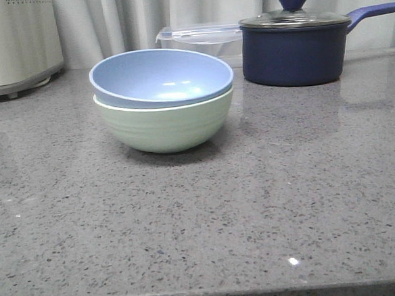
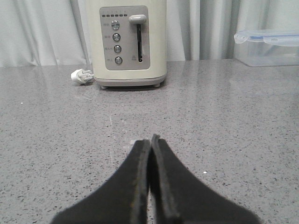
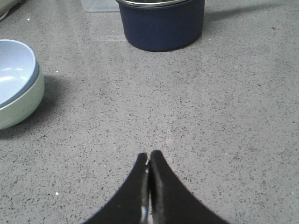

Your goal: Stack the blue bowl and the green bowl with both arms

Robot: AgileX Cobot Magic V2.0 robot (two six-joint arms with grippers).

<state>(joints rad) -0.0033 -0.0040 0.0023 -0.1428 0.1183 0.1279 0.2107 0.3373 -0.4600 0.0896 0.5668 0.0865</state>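
Left claw (image 2: 150, 140) and right claw (image 3: 149, 156) are being held pressed together, nothing pinched, both well apart from the stack. Stacking is judged done: blue bowl (image 1: 158, 76) is sitting nested inside green bowl (image 1: 165, 126), slightly tilted, rim riding above the green rim. Stack is resting on the worktop (image 1: 256, 211), in front and to the left of the navy pot (image 1: 294, 50). Blue is looking glossy and smooth; green is showing no ridges. Nothing is judged left.
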